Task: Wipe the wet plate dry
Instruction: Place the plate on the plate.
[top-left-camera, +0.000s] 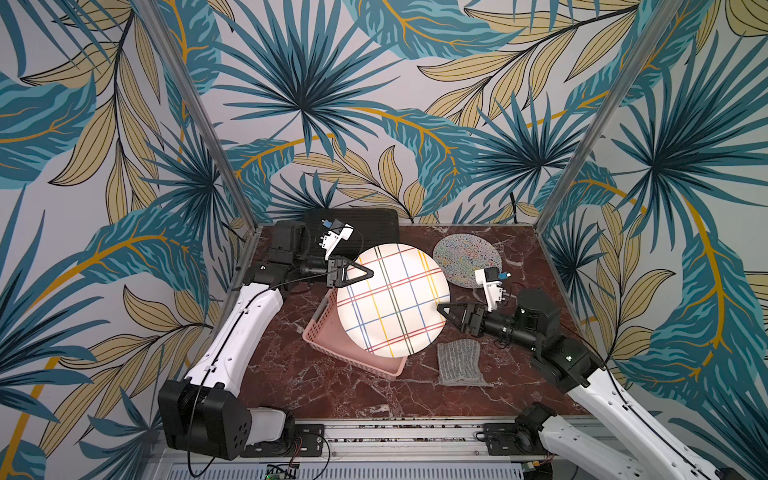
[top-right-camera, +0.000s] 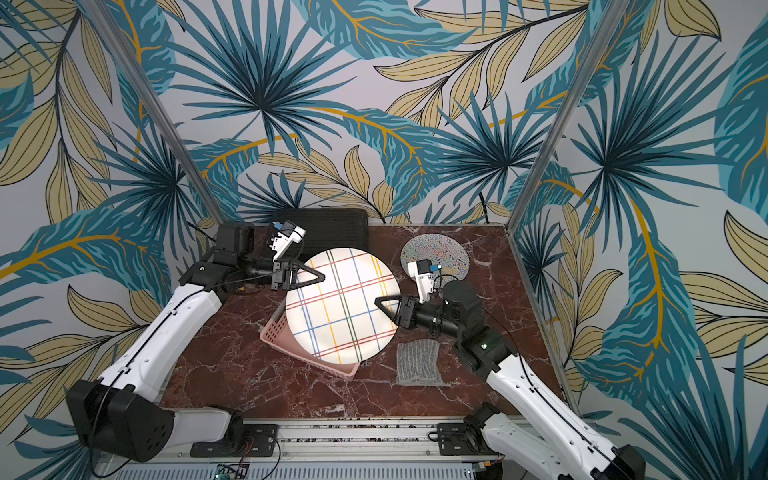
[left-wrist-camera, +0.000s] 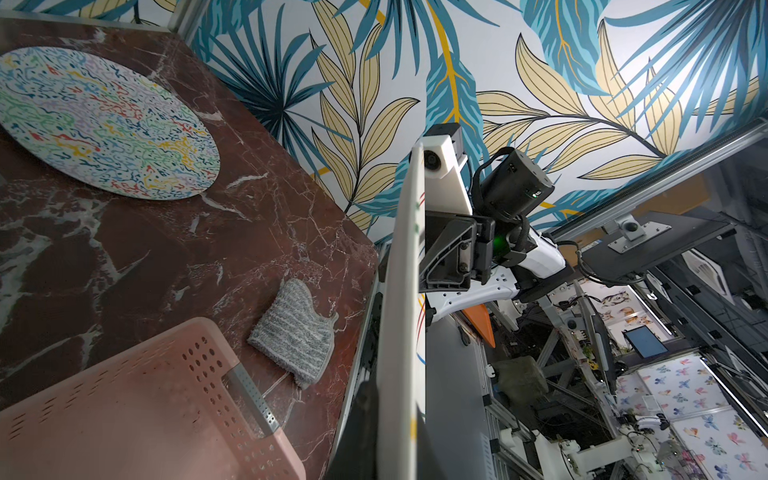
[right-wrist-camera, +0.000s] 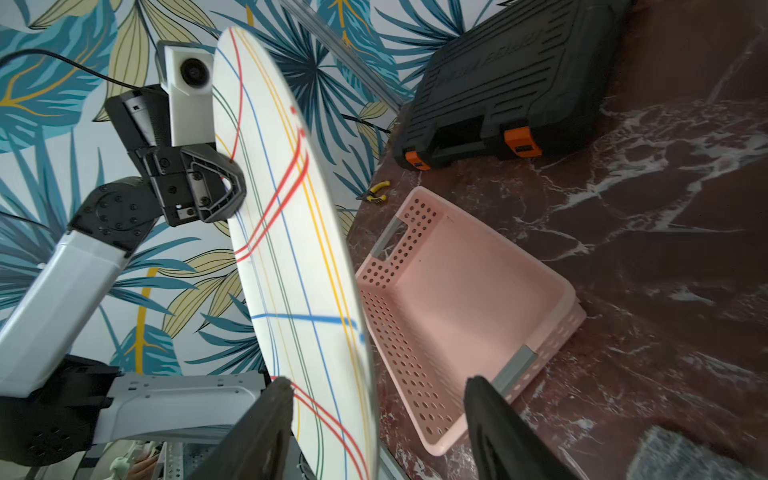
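Observation:
A white plate (top-left-camera: 392, 299) (top-right-camera: 343, 305) with coloured crossing lines hangs tilted in the air above a pink basket. My left gripper (top-left-camera: 368, 272) (top-right-camera: 320, 276) (left-wrist-camera: 399, 436) is shut on its far-left rim; the right wrist view also shows that gripper (right-wrist-camera: 232, 187) on the plate (right-wrist-camera: 291, 249). My right gripper (top-left-camera: 441, 308) (top-right-camera: 379, 300) (right-wrist-camera: 378, 386) is open, one jaw on each side of the plate's right rim, gripping nothing. A grey knitted cloth (top-left-camera: 459, 361) (top-right-camera: 417, 361) (left-wrist-camera: 295, 332) lies flat on the table near the right arm.
The pink perforated basket (top-left-camera: 353, 357) (top-right-camera: 307, 355) (right-wrist-camera: 478, 299) sits under the plate. A round multicoloured mat (top-left-camera: 465, 257) (left-wrist-camera: 104, 120) lies at the back right. A black tool case (top-left-camera: 361, 220) (right-wrist-camera: 498, 83) stands at the back, with small yellow-handled pliers (right-wrist-camera: 376, 192) beside it.

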